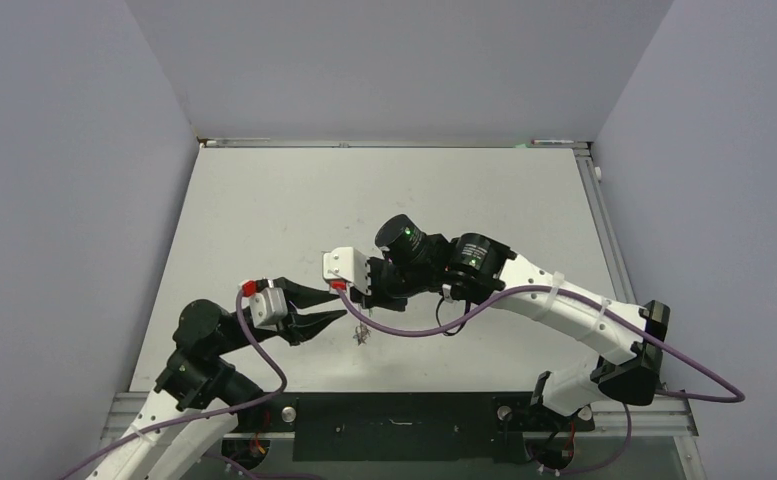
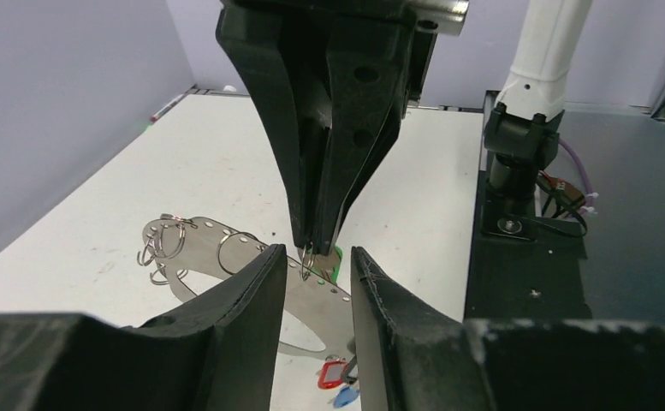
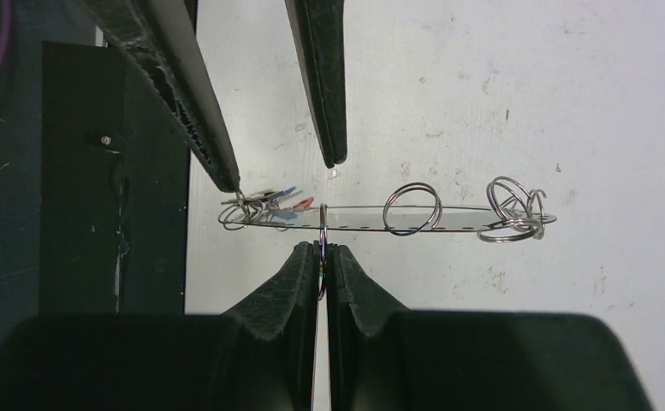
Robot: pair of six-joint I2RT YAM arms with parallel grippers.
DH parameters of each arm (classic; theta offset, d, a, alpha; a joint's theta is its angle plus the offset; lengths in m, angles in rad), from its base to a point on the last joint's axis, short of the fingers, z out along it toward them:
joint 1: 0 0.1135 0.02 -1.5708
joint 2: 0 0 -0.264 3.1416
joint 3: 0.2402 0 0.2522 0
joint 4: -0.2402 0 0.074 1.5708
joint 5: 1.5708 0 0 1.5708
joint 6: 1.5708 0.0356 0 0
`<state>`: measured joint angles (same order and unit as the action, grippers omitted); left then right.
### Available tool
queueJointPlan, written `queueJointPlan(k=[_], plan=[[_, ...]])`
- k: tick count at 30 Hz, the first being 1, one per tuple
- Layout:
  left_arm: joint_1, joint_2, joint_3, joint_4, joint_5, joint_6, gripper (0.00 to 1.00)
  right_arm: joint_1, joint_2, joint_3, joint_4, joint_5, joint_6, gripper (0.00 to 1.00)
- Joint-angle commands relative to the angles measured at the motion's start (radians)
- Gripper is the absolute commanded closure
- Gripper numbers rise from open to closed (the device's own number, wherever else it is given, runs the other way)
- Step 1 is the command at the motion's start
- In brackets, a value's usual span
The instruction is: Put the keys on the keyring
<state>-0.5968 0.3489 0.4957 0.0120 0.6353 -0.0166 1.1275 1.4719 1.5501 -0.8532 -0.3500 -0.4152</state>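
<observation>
Lilac walls box in the white table (image 1: 264, 200). The keyring (image 1: 362, 335) hangs over its near half, just past my left gripper (image 1: 337, 304), whose jaws are parted and hold nothing.

Left wrist: my right gripper (image 2: 311, 244) is clenched on the keyring by a small split ring (image 2: 309, 264). The green key (image 2: 337, 257) sits beside it, with the red key (image 2: 329, 374) and blue key (image 2: 346, 396) lower down.

Right wrist: the keyring lies edge-on and level above my closed fingers.

Both arms were bent inward. The left gripper (image 1: 336, 305) pointed right with jaws apart; the right gripper (image 3: 323, 248) pointed down, its jaws pressed together.
</observation>
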Motion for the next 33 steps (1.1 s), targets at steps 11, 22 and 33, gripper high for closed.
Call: queueJointPlan(k=[11,22,33], plan=[[-0.019,0.110,-0.003,0.116,0.173,-0.126,0.74,0.026,-0.117,-0.027,0.050,-0.054,-0.035,0.95],[-0.028,0.120,0.009,0.063,0.107,-0.085,0.78,0.039,-0.096,-0.001,0.031,-0.076,-0.066,0.95],[-0.029,0.122,0.010,0.042,0.064,-0.064,0.65,0.041,-0.097,-0.012,0.046,-0.079,-0.060,0.95]])
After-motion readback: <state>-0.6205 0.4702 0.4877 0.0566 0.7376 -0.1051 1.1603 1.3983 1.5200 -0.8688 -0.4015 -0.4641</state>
